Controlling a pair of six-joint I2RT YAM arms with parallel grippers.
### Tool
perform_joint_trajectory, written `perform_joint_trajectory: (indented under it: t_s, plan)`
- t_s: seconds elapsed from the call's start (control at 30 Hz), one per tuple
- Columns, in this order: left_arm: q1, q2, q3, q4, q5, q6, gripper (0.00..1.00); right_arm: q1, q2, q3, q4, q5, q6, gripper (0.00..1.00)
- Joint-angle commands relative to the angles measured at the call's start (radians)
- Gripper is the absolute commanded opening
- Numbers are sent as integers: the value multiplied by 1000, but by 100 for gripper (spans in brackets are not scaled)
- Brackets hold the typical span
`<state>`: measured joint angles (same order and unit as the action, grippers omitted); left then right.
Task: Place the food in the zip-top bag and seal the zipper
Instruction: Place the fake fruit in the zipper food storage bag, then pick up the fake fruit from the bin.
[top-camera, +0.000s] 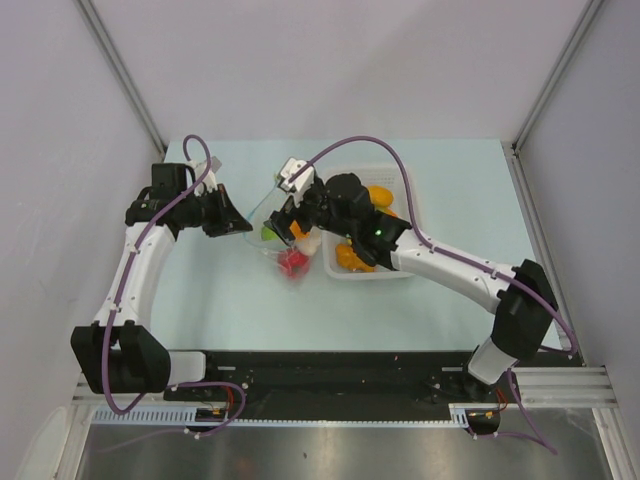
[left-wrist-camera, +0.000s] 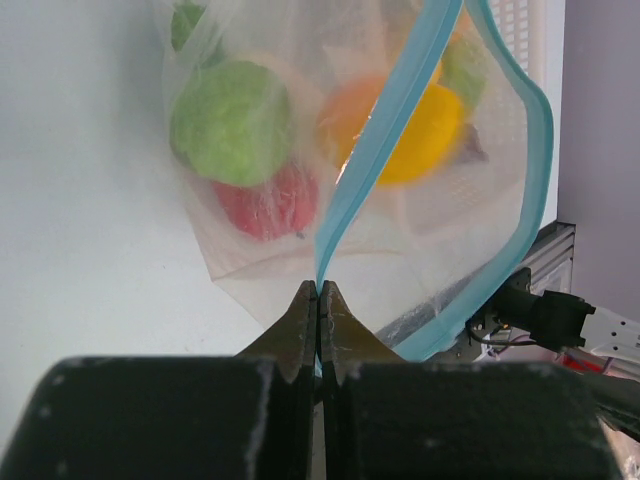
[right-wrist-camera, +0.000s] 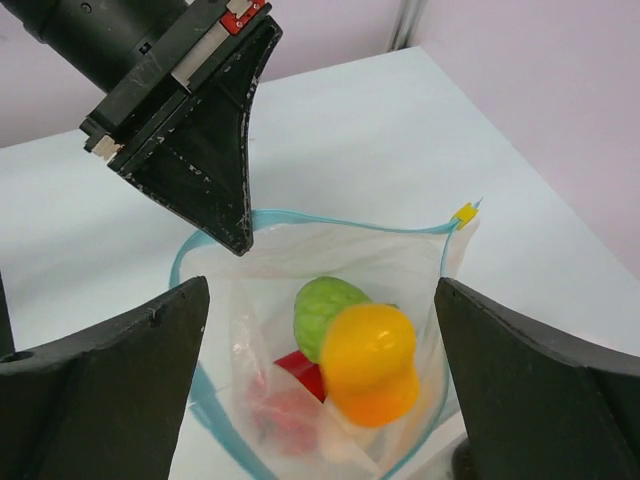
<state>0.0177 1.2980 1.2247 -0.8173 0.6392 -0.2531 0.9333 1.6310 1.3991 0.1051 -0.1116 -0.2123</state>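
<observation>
My left end effector (left-wrist-camera: 319, 290) is clamped on the zipper (left-wrist-camera: 372, 150), propping the zip-top bag (right-wrist-camera: 400, 260) open; my right end effector (right-wrist-camera: 320, 290) is spread wide over the mouth, orange food (right-wrist-camera: 370, 365) lying inside. Best lift straight up, clear of the rim

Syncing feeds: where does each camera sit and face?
Top external: above, behind the bases, looking down on the table; left arm and right arm show.
Left wrist: on the left gripper, looking along shut jaws pinching the zipper.
Right wrist: on the right gripper, looking down between open jaws into the zip-top bag.
Shared by all: zip-top bag.
</observation>
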Motion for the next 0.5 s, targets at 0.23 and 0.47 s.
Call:
perform_joint_trajectory:
  t_s: [0.23,0.47]
  plan:
    - [-7,-42,29,15,28,20,0,-255,-169,38,-289,-127,189,100]
    - [-7,-42,24,17,25,21,0,-493,-48,37,-539,-232,166,99]
